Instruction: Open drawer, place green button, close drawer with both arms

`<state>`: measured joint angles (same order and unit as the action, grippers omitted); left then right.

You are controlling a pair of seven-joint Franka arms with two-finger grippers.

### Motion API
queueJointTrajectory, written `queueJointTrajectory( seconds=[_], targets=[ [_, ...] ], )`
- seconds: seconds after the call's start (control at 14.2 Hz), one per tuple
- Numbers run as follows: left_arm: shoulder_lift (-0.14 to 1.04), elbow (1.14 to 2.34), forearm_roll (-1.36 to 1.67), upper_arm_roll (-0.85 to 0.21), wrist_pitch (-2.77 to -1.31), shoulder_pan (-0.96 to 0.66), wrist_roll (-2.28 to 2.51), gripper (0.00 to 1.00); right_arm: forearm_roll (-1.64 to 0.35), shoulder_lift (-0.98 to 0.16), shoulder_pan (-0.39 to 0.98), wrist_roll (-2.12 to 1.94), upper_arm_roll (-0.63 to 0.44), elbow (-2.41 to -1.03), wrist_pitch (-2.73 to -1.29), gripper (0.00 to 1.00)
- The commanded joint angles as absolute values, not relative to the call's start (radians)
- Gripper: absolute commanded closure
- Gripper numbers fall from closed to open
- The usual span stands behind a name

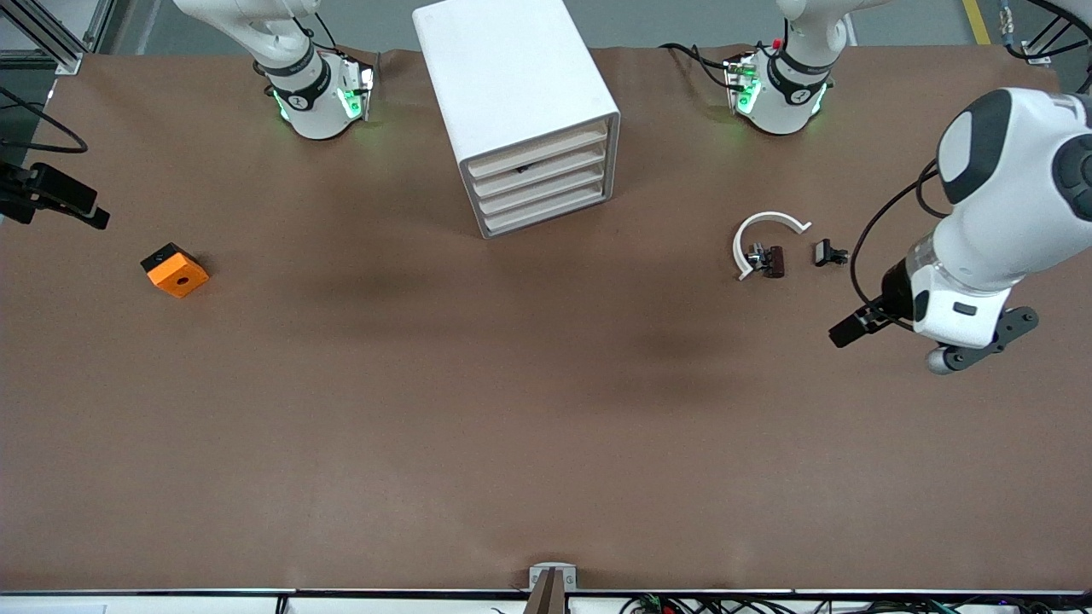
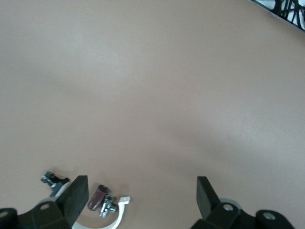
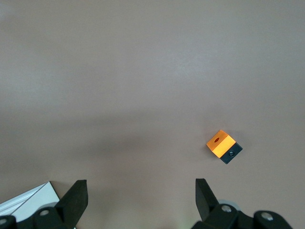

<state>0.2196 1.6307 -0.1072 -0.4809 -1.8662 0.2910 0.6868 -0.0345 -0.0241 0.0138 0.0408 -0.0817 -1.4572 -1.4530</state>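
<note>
— How are the arms posed?
— Left end effector (image 2: 140,200) is held spread over bare desk (image 1: 546,409); right end effector (image 3: 140,198) likewise (both empty).
— The drawer (image 1: 544,198)?
— Seen shut in the cabinet (image 1: 512,85), well apart from both.

White cabinet (image 1: 517,94) with cream drawer fronts, orange-and-black cube (image 1: 175,270), white ring (image 1: 762,236), brown table (image 1: 546,426).

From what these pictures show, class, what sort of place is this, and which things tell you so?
Most likely a robotics lab test bench. Two white robot arms are mounted along a brown-covered table, the left arm reaching over it, with a small white drawer cabinet and loose test parts such as an orange cube laid out.
</note>
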Motion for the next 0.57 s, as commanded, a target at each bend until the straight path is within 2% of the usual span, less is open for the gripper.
queueJointTrajectory(
  seconds=[0.0,0.28,0.49],
  targets=[
    [0.149,1.6,-0.126,-0.492,-1.774,0.327,0.629,0.0,-0.018,-0.018,0.002,0.055,-0.069,-1.448,-1.44,0.0],
    [0.1,1.54,-0.123,-0.492,-1.588,0.356,0.479,0.0,-0.018,-0.018,0.0,0.055,-0.069,-1.448,-1.44,0.0],
    [0.052,1.546,-0.114,-0.489,-1.583,0.399,0.314,0.0,-0.02,-0.021,0.002,0.057,-0.069,-1.448,-1.44,0.0]
  ],
)
